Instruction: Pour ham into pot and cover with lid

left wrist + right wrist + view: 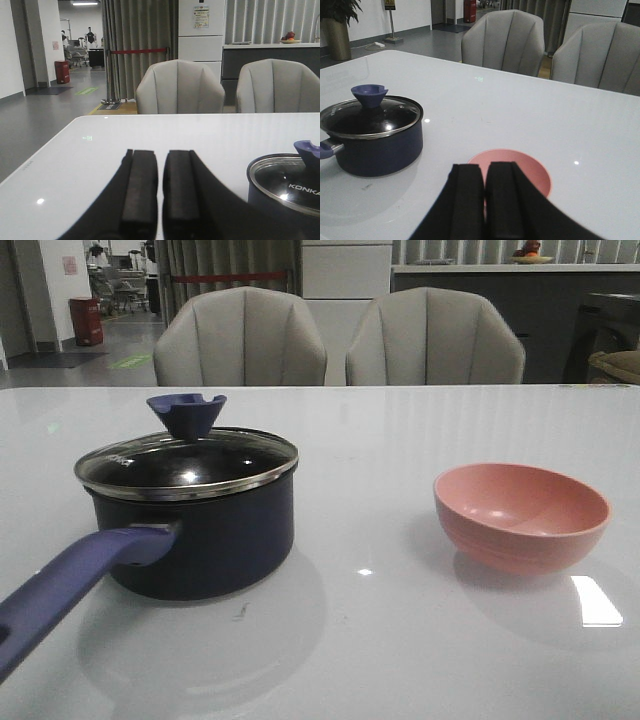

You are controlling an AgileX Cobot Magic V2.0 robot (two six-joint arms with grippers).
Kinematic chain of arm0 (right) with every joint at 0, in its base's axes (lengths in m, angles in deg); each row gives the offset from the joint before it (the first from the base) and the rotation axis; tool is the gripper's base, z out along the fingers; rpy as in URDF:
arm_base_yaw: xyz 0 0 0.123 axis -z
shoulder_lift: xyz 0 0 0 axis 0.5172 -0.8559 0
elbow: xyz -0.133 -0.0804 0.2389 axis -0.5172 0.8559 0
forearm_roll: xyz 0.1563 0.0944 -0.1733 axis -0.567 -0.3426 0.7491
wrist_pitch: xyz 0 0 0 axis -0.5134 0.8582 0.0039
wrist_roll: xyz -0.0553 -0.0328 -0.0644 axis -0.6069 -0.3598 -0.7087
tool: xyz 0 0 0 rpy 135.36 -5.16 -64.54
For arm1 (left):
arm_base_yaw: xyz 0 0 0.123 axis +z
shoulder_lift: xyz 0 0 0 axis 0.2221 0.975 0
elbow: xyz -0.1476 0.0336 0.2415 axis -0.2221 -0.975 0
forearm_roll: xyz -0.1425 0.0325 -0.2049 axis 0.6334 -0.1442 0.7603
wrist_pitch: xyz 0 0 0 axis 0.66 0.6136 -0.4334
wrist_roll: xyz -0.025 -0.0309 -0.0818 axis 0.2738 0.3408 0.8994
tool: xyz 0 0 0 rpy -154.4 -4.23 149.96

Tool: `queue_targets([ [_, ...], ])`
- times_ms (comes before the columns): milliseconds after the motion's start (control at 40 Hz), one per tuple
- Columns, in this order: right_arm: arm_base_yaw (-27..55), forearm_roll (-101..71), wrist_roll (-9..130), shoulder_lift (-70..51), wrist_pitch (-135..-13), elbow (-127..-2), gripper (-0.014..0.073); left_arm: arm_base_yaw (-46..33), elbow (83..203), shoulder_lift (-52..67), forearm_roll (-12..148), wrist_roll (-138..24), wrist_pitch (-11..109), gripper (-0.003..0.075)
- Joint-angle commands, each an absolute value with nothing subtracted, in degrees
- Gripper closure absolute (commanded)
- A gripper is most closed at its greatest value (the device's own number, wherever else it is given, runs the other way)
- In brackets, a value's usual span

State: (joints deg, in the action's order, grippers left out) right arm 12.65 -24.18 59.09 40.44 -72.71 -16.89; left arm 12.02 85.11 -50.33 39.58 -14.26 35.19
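The dark navy pot [215, 540] stands on the left of the white table [380, 440], its lavender-blue handle [70, 585] pointing toward the near left corner. The glass lid [190, 468] with its blue knob [186, 412] rests on the pot's rim. No ham shows in any view; the pink bowl [520, 512] at the right looks empty. In the left wrist view my left gripper [160, 155] is shut on nothing, with the pot [277, 205] beside it. In the right wrist view my right gripper [485, 167] is shut, just in front of the bowl [532, 170]. Neither gripper appears in the front view.
Two grey chairs [240, 340] [435, 340] stand behind the table's far edge. A counter and curtains lie further back. Bare tabletop separates the pot and the bowl.
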Motion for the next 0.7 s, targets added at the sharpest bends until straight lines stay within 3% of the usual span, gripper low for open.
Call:
queue_targets([
  [0, 12.6, -24.83, 58.65, 39.89, -76.61, -18.52, 0.0412, 12.06, 83.9, -49.91, 40.22, -14.03, 30.49, 0.0587],
  [375, 13.08, -20.35, 58.65, 39.89, -76.43, -17.5, 0.0412, 12.06, 83.9, -49.91, 40.22, -14.03, 30.49, 0.0587],
  [675, 24.44, -2.79, 71.99, 45.58, -77.08, -15.4, 0.0412, 12.06, 83.9, -49.91, 40.22, -14.03, 30.49, 0.0587],
])
